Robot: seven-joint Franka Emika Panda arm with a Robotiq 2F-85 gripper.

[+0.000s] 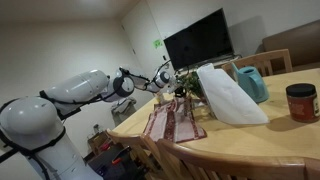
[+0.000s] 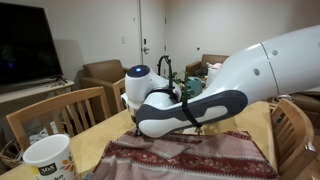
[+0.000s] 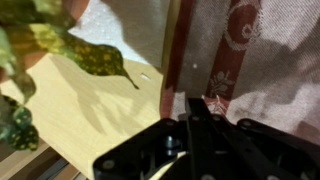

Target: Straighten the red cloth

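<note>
Wrist view: claw (image 3: 196, 108) clamped on the red cloth (image 3: 262, 60), arm (image 1: 80, 88) stretched low over the table (image 1: 285, 135).

Exterior view: table (image 1: 265, 140) height, mid-range, facing arm (image 1: 70, 95). Exterior view: close beside arm, over red cloth (image 2: 190, 158). 2 share both. Wrist view: down, very near cloth.

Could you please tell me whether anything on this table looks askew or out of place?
Yes: the red cloth lies wrinkled and somewhat crooked near the edge of the table, with raised folds across it in both exterior views. Nothing looks spilled or damaged.
</note>
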